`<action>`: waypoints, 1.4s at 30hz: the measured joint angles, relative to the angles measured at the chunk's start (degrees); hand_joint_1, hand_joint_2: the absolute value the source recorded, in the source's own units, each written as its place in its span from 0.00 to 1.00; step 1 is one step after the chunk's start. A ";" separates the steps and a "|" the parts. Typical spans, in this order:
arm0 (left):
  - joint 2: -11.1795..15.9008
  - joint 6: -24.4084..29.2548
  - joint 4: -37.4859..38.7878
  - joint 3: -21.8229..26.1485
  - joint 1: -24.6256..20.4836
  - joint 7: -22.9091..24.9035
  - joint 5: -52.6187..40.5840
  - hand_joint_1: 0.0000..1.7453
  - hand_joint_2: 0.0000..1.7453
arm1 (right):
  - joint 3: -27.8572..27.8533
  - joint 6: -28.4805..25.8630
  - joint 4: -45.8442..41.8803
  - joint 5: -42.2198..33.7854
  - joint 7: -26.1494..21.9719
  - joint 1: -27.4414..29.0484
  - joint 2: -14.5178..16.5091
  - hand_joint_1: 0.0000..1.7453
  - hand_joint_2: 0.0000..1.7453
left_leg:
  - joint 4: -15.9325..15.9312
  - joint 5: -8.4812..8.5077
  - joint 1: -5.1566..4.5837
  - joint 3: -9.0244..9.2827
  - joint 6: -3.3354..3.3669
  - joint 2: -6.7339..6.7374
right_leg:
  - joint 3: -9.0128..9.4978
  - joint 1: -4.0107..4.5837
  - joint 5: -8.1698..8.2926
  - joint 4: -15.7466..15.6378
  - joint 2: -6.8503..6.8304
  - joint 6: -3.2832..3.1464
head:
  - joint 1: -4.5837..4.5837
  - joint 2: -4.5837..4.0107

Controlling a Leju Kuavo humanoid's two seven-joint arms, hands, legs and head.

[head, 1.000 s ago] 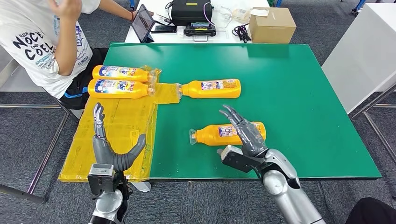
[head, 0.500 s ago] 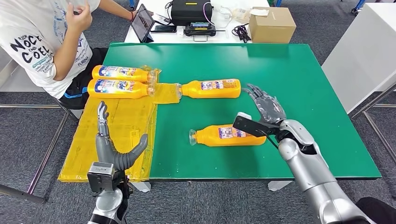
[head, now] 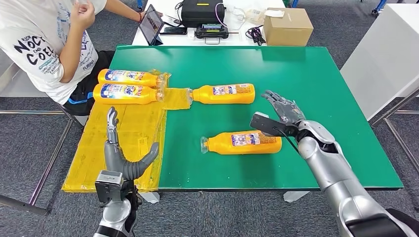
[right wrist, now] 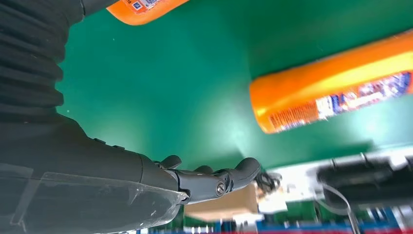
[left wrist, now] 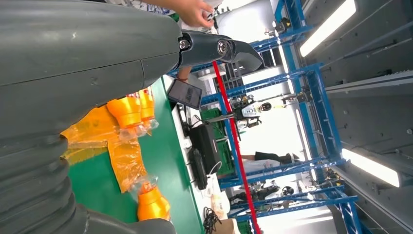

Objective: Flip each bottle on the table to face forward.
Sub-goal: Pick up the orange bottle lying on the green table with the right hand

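Observation:
Several orange bottles lie on their sides on the green table point(head: 306, 74). The nearest bottle point(head: 242, 142) shows its small-print label and points its cap left. My right hand point(head: 276, 114) hovers open just beyond its right end, fingers spread, holding nothing. A second bottle point(head: 223, 93) lies farther back; its base end point(right wrist: 336, 95) appears in the right wrist view. Two bottles point(head: 129, 85) with blue front labels rest on the yellow sheet point(head: 123, 133) at the left. My left hand point(head: 121, 155) is raised open over the sheet's near edge.
A person in a white shirt point(head: 44, 39) sits at the table's far left corner. A tablet point(head: 150, 23), a black case point(head: 200, 12) and a cardboard box point(head: 287, 25) stand on the white table behind. A white cabinet point(head: 390, 54) is at the right.
My right hand sank from above the nearest bottle and swung to the right, beyond its base end. The bottle stays where it was. My left hand has shifted slightly.

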 joint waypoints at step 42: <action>-0.46 -1.02 5.90 -4.17 -4.41 0.00 2.26 0.00 1.00 | 17.48 16.60 7.86 -22.60 -5.27 -6.56 -4.42 0.00 1.00 | 0.02 0.00 -0.01 -0.01 0.00 0.00 | -0.01 0.00 0.00 0.01 0.00 0.01 | -0.02 0.00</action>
